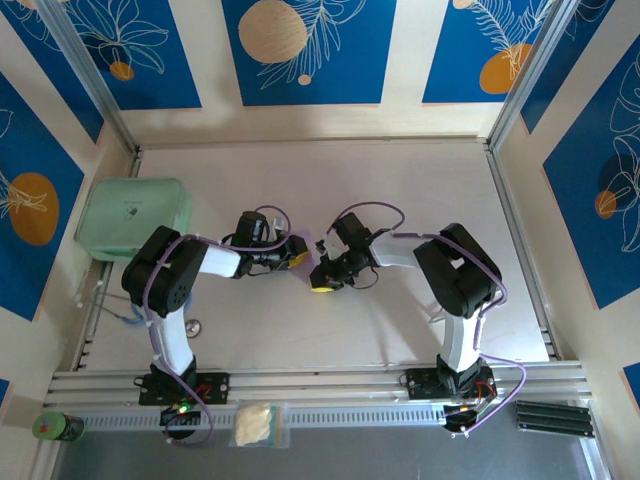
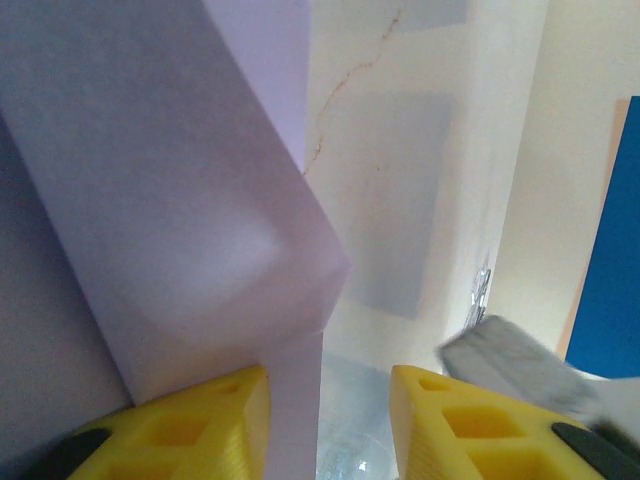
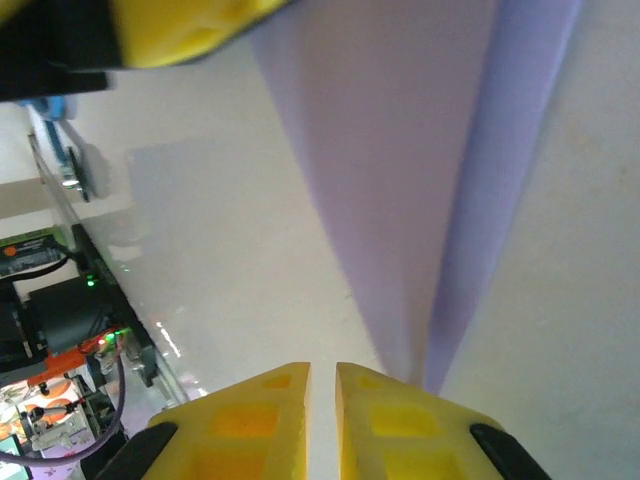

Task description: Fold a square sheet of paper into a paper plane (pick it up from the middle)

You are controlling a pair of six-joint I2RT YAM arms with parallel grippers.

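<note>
The folded pale lilac paper [image 1: 305, 245] lies mid-table between both grippers, narrowed toward a dart shape. In the left wrist view its folded layers [image 2: 180, 200] fill the left side, and one flap stands against the inner face of the left finger [image 2: 190, 430]. My left gripper [image 2: 330, 420] is open, with part of the paper in the gap. In the right wrist view the paper [image 3: 400, 150] tapers to a point beside the right finger [image 3: 420, 430]. My right gripper [image 3: 322, 400] is shut to a thin slit with nothing in it. Overhead, the left gripper [image 1: 295, 257] and right gripper [image 1: 322, 280] nearly touch.
A mint-green rounded box [image 1: 133, 217] sits at the far left. A small bag [image 1: 259, 424] and a green can [image 1: 58, 428] rest on the front rail, with black strips [image 1: 553, 416] at the right. The left gripper's yellow finger [image 3: 190, 25] is close ahead of the right one.
</note>
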